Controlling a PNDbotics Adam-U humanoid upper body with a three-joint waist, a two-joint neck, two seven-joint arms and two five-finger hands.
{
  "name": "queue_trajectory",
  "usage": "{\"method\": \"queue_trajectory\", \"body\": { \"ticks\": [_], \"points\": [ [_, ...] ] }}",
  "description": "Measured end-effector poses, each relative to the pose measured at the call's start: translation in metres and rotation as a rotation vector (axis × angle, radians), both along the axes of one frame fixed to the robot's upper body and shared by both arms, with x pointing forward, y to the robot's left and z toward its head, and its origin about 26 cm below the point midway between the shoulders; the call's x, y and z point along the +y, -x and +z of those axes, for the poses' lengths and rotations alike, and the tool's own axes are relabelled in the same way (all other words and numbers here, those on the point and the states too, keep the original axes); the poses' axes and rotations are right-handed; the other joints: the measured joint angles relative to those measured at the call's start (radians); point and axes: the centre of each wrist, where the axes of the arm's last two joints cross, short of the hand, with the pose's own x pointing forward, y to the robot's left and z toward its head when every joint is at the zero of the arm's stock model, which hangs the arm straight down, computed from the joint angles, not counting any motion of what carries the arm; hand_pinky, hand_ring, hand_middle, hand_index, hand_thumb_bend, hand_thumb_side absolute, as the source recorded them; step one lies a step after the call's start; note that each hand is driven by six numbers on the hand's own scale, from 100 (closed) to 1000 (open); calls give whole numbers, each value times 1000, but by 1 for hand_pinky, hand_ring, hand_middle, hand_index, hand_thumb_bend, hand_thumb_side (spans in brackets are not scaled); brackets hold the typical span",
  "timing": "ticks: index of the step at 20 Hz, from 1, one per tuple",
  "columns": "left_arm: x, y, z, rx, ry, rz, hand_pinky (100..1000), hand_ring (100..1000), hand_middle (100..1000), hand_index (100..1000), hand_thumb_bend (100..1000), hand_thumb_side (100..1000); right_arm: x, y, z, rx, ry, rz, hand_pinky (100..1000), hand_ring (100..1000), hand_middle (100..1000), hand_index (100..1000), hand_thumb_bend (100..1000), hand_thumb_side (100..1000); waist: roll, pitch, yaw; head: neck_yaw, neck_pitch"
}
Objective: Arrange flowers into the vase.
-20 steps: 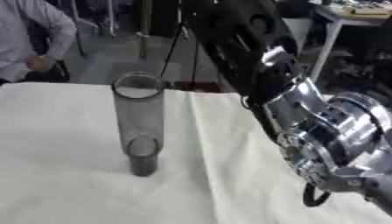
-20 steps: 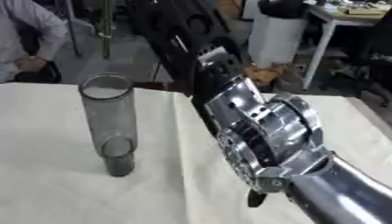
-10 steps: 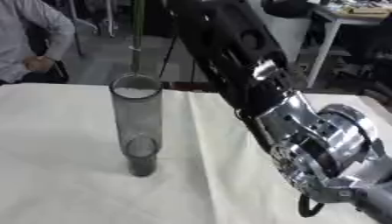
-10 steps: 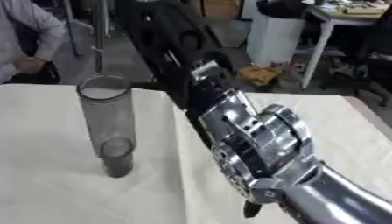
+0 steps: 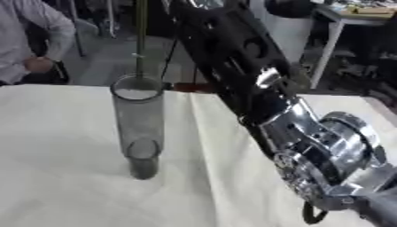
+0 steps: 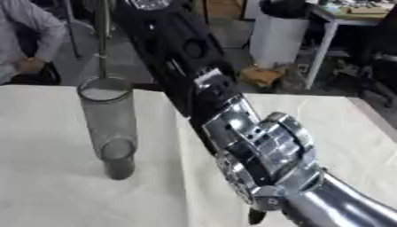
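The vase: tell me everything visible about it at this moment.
The vase is a tall, clear cylinder, glass-like, with a darker, narrower base. It stands upright on the white cloth-covered table, left of the robot's arm, which does not touch it. A thin green stem hangs straight above its open mouth, the lower end about at the rim.

A thick robot arm (image 5: 256,84) fills the views: its upper length is a glossy black shell with rounded panels and recessed circular caps. Lower down sits a polished silver metal joint housing (image 5: 325,146), ribbed and disc-shaped, catching bright highlights. A thin black cable loop (image 5: 312,215) hangs beneath it.
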Motion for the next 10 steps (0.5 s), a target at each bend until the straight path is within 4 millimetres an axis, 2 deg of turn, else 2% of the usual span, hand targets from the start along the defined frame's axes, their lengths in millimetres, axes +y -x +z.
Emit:
{"method": "queue_trajectory", "body": {
  "ticks": [10],
  "points": [
    [0,0,-1,3,1,1,561,613,855,909,100,1000,4,1,-11,23,-6,26,100,139,100,513,100,213,1,0,-5,-7,1]
  ]
}}
